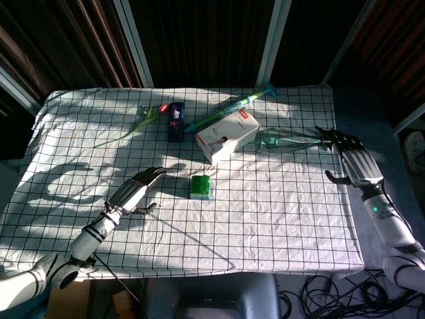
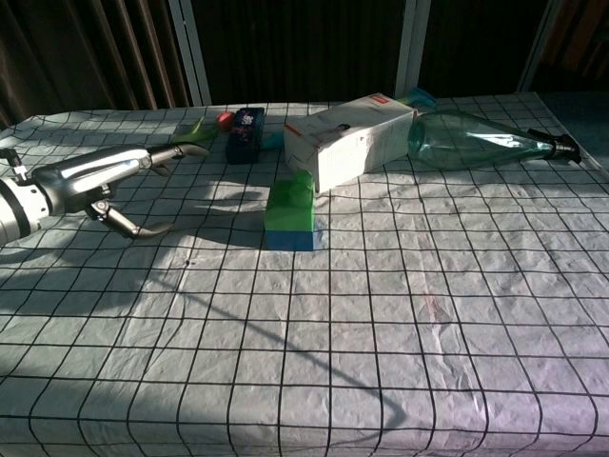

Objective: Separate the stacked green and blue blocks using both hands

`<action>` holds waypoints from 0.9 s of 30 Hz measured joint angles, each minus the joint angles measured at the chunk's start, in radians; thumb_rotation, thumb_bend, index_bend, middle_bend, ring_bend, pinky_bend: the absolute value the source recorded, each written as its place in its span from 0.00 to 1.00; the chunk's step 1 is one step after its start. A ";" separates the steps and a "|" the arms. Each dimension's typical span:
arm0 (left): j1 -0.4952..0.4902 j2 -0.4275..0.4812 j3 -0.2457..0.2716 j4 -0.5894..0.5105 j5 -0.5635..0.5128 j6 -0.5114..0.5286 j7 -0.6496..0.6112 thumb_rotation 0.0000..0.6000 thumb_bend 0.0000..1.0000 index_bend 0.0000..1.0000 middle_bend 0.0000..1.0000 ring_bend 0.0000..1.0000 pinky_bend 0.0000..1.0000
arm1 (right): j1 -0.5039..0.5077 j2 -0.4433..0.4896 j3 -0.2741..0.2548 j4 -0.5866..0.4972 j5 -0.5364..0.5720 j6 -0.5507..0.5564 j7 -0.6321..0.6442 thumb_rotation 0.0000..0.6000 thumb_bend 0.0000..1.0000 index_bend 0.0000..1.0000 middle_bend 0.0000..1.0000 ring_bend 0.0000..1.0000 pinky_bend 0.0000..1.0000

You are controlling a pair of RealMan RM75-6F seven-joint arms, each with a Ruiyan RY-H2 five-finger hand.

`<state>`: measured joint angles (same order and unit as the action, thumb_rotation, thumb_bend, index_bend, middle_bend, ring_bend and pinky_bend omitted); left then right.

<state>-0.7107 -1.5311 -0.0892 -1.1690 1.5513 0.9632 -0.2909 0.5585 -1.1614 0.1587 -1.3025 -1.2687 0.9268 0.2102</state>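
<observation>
The green block (image 2: 290, 203) is sitting on the blue block (image 2: 292, 238), just to the right of your left hand (image 1: 136, 193), which is hovering with fingers spread, holding nothing. Your right hand (image 1: 357, 164) is hanging spread and empty, well to the blocks' right, near the glass bottle's (image 1: 287, 140) neck.

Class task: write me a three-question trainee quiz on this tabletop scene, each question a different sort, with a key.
1. True or false: the left hand grips the green block.
2. Multiple choice: the green block sits on A) the white box, B) the blue block, C) the glass bottle.
3. Fill in: the right hand is beside the table's ____ edge.

Key: 1 false, it holds nothing, fingers apart, clear of the stack. 2 B. 3 right.
</observation>
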 measured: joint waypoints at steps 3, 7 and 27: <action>-0.029 -0.022 -0.018 0.001 -0.038 -0.045 0.076 1.00 0.34 0.00 0.00 0.00 0.14 | 0.017 -0.002 0.008 0.014 0.047 -0.055 -0.030 1.00 0.26 0.00 0.00 0.00 0.00; -0.069 -0.048 -0.032 -0.017 -0.061 -0.080 0.130 1.00 0.32 0.00 0.00 0.00 0.11 | 0.035 -0.004 0.016 0.029 0.112 -0.111 -0.076 1.00 0.26 0.00 0.00 0.00 0.00; -0.177 -0.263 -0.059 0.187 -0.051 -0.083 -0.067 1.00 0.30 0.00 0.01 0.01 0.13 | 0.055 0.043 0.035 -0.036 0.218 -0.198 -0.136 1.00 0.26 0.00 0.00 0.00 0.00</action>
<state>-0.8879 -1.7944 -0.1484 -0.9824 1.5006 0.8804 -0.3576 0.6132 -1.1185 0.1939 -1.3385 -1.0505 0.7286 0.0745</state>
